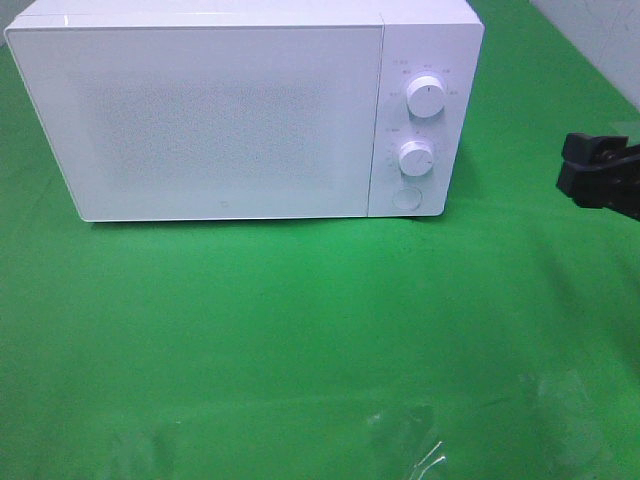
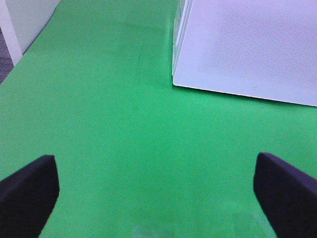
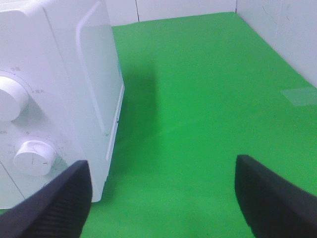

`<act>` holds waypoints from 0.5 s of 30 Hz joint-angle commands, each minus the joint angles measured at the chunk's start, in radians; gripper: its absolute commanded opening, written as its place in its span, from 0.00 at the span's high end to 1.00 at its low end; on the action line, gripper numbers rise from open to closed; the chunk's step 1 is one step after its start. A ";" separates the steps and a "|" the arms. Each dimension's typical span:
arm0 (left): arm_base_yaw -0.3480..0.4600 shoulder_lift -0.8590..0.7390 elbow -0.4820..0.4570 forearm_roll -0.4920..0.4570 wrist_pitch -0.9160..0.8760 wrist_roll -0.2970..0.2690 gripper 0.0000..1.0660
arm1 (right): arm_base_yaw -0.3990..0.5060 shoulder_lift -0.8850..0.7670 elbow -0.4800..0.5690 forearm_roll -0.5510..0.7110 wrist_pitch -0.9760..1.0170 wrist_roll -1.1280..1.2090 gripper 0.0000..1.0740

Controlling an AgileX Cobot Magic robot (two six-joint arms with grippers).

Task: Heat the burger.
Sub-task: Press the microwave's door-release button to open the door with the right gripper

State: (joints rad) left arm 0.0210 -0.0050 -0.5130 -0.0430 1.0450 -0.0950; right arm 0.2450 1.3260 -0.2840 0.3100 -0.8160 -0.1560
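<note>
On the table [image 1: 300, 340] the microwave [image 1: 225, 115] stands shut, no burger in sight, left tool [image 2: 156, 191] and right tool [image 3: 161, 196] both spread empty, so progress is unclear.

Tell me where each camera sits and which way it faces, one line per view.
Exterior high: above the front, looking down on the shut microwave and green cloth; only the right arm shows, at the right edge.
Left wrist: low over the cloth, facing the microwave's door end; the open left gripper shows.
Right wrist: low by the microwave's knobs, facing past them toward the back wall; the open right gripper shows.
Shared: all three see the microwave and cloth.
</note>
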 commanded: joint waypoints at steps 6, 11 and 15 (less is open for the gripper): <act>0.002 -0.019 0.004 -0.002 -0.004 -0.001 0.05 | 0.250 0.138 0.001 0.242 -0.225 -0.127 0.29; 0.002 -0.019 0.004 -0.002 -0.004 -0.001 0.05 | 0.416 0.246 -0.017 0.379 -0.295 -0.130 0.29; 0.002 -0.019 0.004 -0.002 -0.004 -0.001 0.05 | 0.491 0.298 -0.061 0.434 -0.296 -0.130 0.29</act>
State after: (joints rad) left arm 0.0210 -0.0050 -0.5130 -0.0430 1.0450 -0.0950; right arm 0.7280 1.6230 -0.3330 0.7330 -1.0950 -0.2700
